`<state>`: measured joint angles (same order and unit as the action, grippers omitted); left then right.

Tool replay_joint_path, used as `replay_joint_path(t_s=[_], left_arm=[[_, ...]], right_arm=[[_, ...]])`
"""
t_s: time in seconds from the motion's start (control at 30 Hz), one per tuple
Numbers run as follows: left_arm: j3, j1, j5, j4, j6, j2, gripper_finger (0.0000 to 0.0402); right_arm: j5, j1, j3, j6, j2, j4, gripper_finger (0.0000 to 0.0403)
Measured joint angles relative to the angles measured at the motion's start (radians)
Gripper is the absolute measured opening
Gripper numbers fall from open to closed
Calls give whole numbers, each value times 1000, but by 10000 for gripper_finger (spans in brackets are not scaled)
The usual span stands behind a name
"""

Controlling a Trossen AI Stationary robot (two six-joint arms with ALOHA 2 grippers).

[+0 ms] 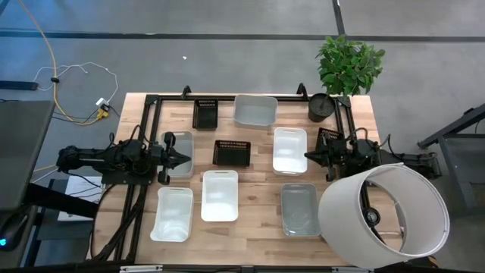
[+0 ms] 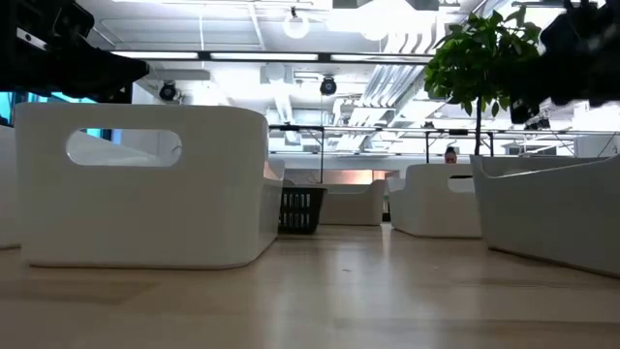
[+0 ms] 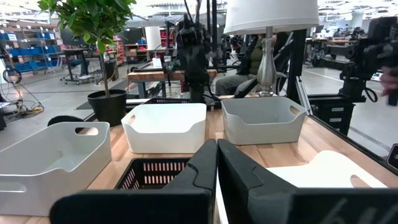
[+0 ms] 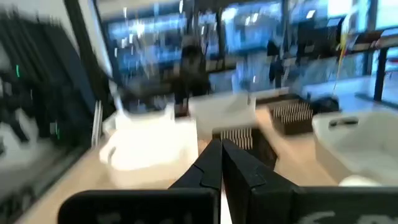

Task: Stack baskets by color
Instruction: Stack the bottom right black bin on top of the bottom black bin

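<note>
So far no basket is stacked: the left gripper (image 1: pixel 184 158) waits fully closed and empty above the grey basket (image 1: pixel 178 154), with the black mesh basket (image 1: pixel 232 152) just ahead of its tips. Across the table the right gripper (image 1: pixel 309 155) is also closed on nothing, its tips at the edge of the white basket (image 1: pixel 289 150). I judge a gripper must first open, then take a rim squarely.

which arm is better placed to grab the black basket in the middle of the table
Probably left. The left gripper, shut, points toward the black basket with bare table between; the right gripper, also shut, has a white basket in its way.
</note>
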<state>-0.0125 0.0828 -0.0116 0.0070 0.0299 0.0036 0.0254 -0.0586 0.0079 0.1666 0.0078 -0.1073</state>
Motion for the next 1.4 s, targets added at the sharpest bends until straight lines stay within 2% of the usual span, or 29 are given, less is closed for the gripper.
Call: replay_joint_path(t_s=[0.13, 0.27, 0.33, 0.47, 0.6, 0.73, 1.0, 1.17, 1.27, 1.4], left_arm=[[0, 0, 0, 0, 0, 0, 3], [0, 0, 0, 0, 0, 0, 3], [0, 0, 0, 0, 0, 0, 3], [0, 0, 0, 0, 0, 0, 3], [0, 0, 0, 0, 0, 0, 3], [0, 0, 0, 0, 0, 0, 3], [0, 0, 0, 0, 0, 0, 3], [0, 0, 0, 0, 0, 0, 3], [0, 0, 0, 0, 0, 0, 3], [0, 0, 0, 0, 0, 0, 3]], right_arm=[[-69, 0, 0, 243, 0, -272, 0], [-256, 0, 0, 454, -1, -473, 0], [-366, 0, 7, 498, 0, -486, 0], [-476, 0, 75, 551, 53, -418, 0], [-552, 0, 197, 630, 166, -170, 3], [-574, 0, 373, 772, 314, 205, 31], [-471, 0, 718, 1042, 609, 951, 162], [-447, -15, 838, 1302, 763, 1395, 228], [-340, -64, 845, 1373, 825, 1539, 241], [-223, -136, 789, 1342, 866, 1546, 243]])
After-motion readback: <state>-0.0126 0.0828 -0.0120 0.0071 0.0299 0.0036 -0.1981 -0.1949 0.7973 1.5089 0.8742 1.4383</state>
